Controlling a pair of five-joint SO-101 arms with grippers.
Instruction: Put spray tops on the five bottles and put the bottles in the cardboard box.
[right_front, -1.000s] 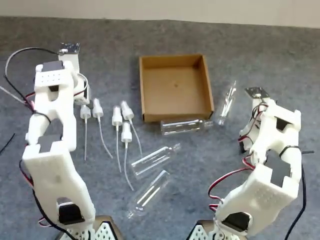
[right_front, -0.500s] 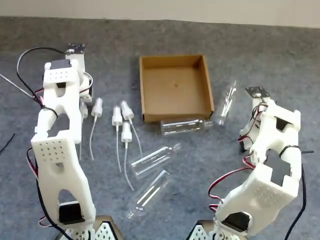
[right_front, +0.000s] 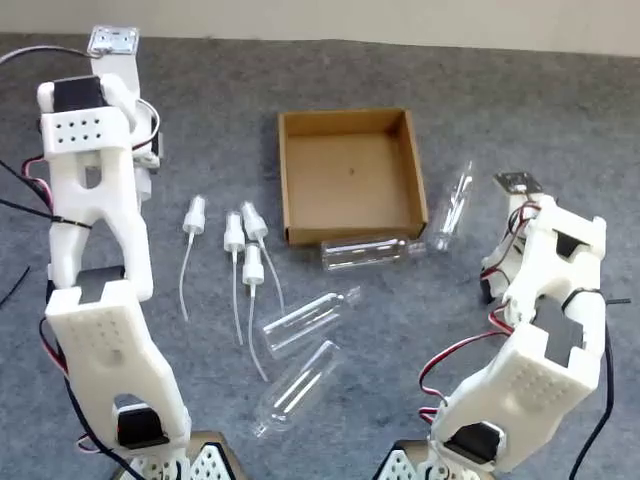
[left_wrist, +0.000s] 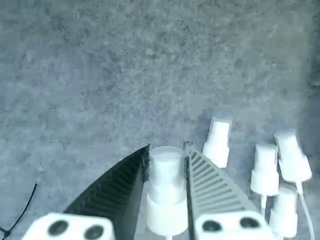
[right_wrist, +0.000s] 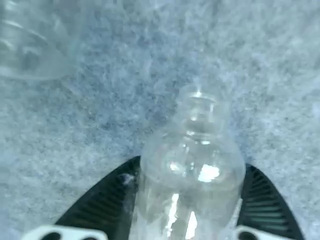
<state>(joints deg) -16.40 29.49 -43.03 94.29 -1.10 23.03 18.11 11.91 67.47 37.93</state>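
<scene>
One spray top (left_wrist: 166, 190) sat clamped between the two fingers of the left gripper (left_wrist: 167, 152), its white head poking out past the fingertips above the grey carpet (right_front: 520, 110). The other spray tops lay loose on the carpet to the left of the cardboard box (right_front: 345, 119). A lone top (right_front: 193, 215) lay nearest the left arm (right_front: 95, 200), and a cluster of three tops (right_front: 234, 232) lay close together just beyond it, their thin tubes trailing toward the arm bases. The right gripper (right_wrist: 191, 167) was closed on a clear bottle (right_wrist: 192, 150), gripping its body from both sides with the open neck pointing out past the fingertips. A neighbouring bottle (right_wrist: 35, 45) lay near it on the carpet. From above, four bottles lay on their sides outside the box. A first bottle (right_front: 368, 252) lay just beside the near wall and a slim bottle (right_front: 452, 208) lay beside the right wall, close to the right arm (right_front: 545, 300). A third bottle (right_front: 308, 320) and a fourth bottle (right_front: 297, 388) lay between the two arms.
</scene>
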